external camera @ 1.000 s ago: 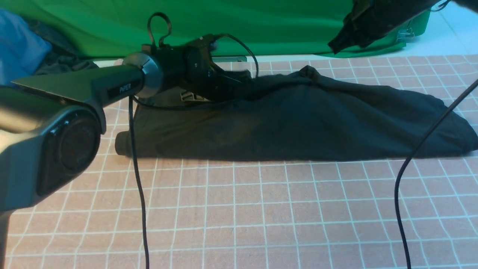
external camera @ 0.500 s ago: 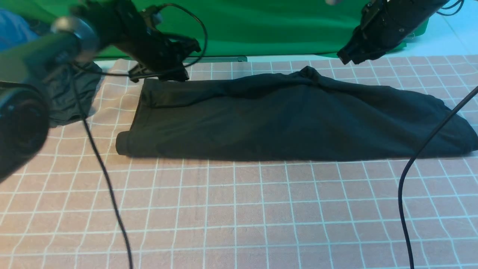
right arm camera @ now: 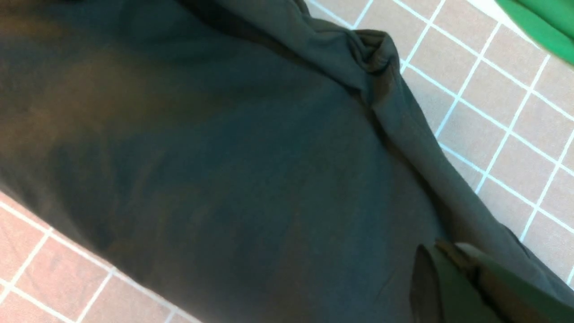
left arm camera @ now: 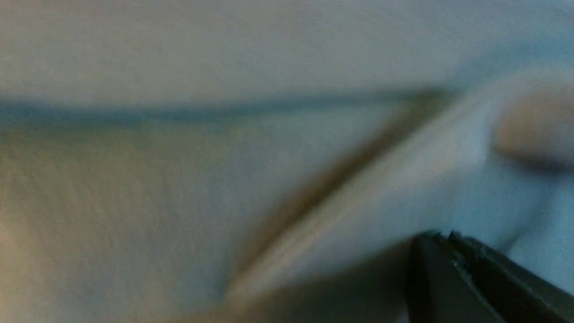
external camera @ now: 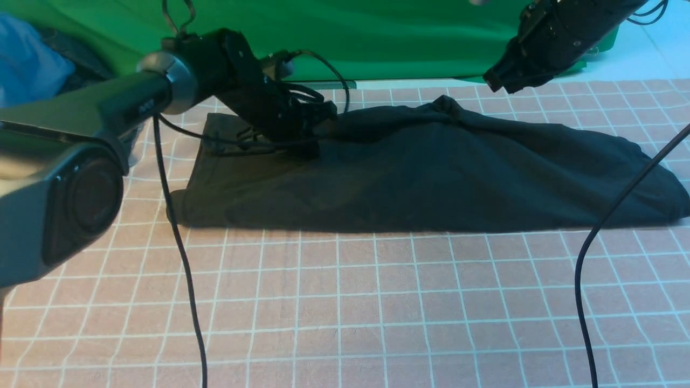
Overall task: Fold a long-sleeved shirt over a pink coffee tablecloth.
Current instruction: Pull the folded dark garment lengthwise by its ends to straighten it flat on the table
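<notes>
The long-sleeved shirt (external camera: 431,172) is black and lies folded into one long band across the pink coffee tablecloth (external camera: 345,302). A small bunched peak stands on its far edge (right arm camera: 372,49). My left gripper (external camera: 304,141) reaches in from the left and sits low over the band's far left part. Its jaws are shut with nothing between them (left arm camera: 444,235), in a blurred left wrist view. My right gripper (external camera: 493,82) hangs above the cloth beyond the shirt's far edge. It is shut and empty (right arm camera: 441,249), with the shirt below it.
A green cloth (external camera: 388,37) hangs along the back. A blue garment (external camera: 27,54) and a dark grey one (external camera: 73,46) lie at the far left. Black cables (external camera: 180,258) (external camera: 598,231) dangle in front from the left arm and the right arm.
The left arm lifted back and to the left off the shirt, then swung down over its far left part again. The right gripper hardly moved. The shirt's near left corner lies as it did before.
</notes>
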`<action>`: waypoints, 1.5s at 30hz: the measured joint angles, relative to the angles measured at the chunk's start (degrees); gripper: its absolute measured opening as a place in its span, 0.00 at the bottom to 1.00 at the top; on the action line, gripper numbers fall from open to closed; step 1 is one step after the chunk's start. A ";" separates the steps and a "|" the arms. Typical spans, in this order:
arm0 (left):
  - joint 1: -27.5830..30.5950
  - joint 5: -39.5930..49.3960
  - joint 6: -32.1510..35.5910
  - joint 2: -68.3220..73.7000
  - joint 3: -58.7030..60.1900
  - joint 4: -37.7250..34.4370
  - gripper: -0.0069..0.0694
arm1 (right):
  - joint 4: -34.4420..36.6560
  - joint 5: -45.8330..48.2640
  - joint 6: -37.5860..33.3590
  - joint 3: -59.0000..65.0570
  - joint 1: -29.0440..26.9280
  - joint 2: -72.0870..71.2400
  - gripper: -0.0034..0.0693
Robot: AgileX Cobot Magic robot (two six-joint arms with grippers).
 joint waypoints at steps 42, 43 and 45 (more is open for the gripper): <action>9.74 -0.94 -11.45 -30.48 37.10 16.26 0.41 | -0.53 12.16 1.27 0.00 -2.28 -0.50 0.09; 9.74 -0.94 -11.45 -30.47 37.10 16.26 0.41 | -0.53 12.16 1.27 0.00 -2.28 -0.50 0.09; 9.74 -1.55 -11.67 -29.50 37.10 16.27 0.64 | -0.46 12.22 1.27 0.00 -2.28 -0.61 0.09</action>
